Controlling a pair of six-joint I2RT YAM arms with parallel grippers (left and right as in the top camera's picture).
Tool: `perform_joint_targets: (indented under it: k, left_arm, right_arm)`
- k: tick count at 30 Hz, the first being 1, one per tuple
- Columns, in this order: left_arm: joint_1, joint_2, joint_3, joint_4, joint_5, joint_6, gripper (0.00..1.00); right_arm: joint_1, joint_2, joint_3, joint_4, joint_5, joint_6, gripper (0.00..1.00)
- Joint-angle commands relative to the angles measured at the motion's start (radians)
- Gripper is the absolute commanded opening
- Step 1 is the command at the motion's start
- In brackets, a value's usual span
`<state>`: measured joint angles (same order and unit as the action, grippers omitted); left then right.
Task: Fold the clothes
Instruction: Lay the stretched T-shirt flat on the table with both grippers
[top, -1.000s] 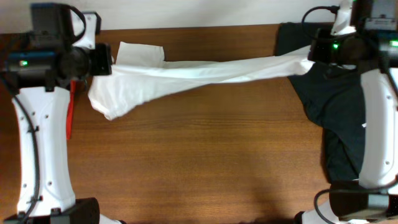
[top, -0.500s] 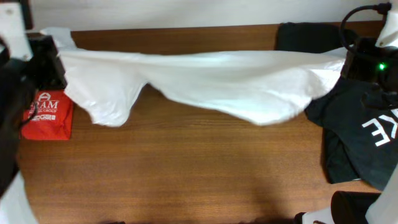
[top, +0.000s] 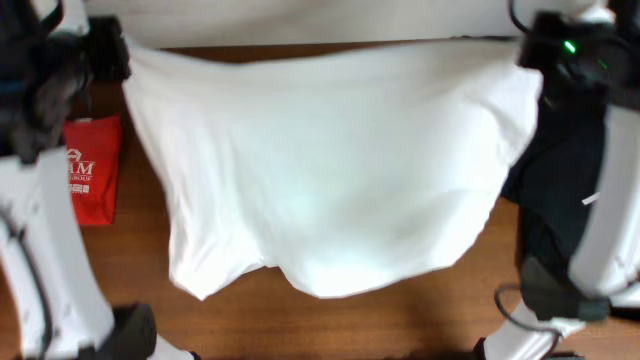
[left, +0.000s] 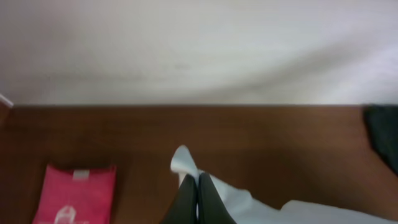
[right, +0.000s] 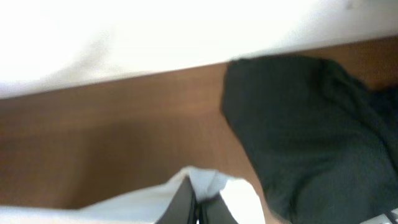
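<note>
Hanging spread wide above the table (top: 120, 270), the white T-shirt (top: 330, 170) fills most of the overhead view. It is stretched by its top edge between the two arms, and its lower edge sags in a rounded curve toward the near side. The left fingers (top: 112, 58) meet the cloth at its upper left corner and the right fingers (top: 533, 52) at its upper right corner; from this height their tips are too dark to read. A red shirt (top: 92, 170) with white print lies on the table just beside the T-shirt's left edge, and a black shirt (top: 545, 200) lies under the right arm, partly hidden by the white cloth. From the left wrist, the left fingers (left: 198, 186) are pressed together, pinching a corner of the white T-shirt (left: 181, 160); its tip pokes up above them and the rest trails to the lower right. Below lie the table (left: 261, 134), the red shirt (left: 78, 193) at lower left and an edge of the black shirt (left: 384, 134) at far right. From the right wrist, the right fingers (right: 193, 199) are likewise pressed together on a fold of the white T-shirt (right: 224, 190), above the table (right: 106, 149), with the black shirt (right: 311, 137) lying to the right.
</note>
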<state>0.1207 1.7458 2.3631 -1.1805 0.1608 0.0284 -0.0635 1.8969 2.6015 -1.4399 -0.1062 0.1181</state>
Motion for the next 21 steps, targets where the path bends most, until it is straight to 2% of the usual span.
perform_joint_targets:
  k: [1,7,10,13,15,17,21]
  left_arm:
    - [0.006,0.104,0.0,0.161,0.0,0.025,0.0]
    - [0.007,0.184,0.001,0.521,-0.001,0.024,0.0]
    - [0.009,0.183,0.025,0.685,-0.04,-0.006,0.0]
    - [0.021,0.183,0.072,0.741,-0.053,-0.034,0.0]
    - [0.038,0.183,0.129,0.715,-0.047,-0.037,0.0]
    - [0.046,0.181,0.182,0.618,-0.045,-0.036,0.0]
    - [0.046,0.178,0.224,0.222,0.066,-0.036,0.0]
  right_arm:
    - [0.042,0.116,0.006,0.14,-0.006,-0.014,0.04]
    - [0.078,0.21,0.006,0.463,-0.005,-0.005,0.04]
    - [0.069,0.192,0.019,0.603,0.017,0.078,0.04]
    - [0.054,0.172,0.039,0.637,0.029,0.1,0.04]
    - [0.036,0.158,0.056,0.619,0.06,0.1,0.04]
    - [0.02,0.147,0.06,0.553,0.063,0.097,0.04]
    - [0.011,0.154,0.058,0.284,0.066,0.054,0.04]
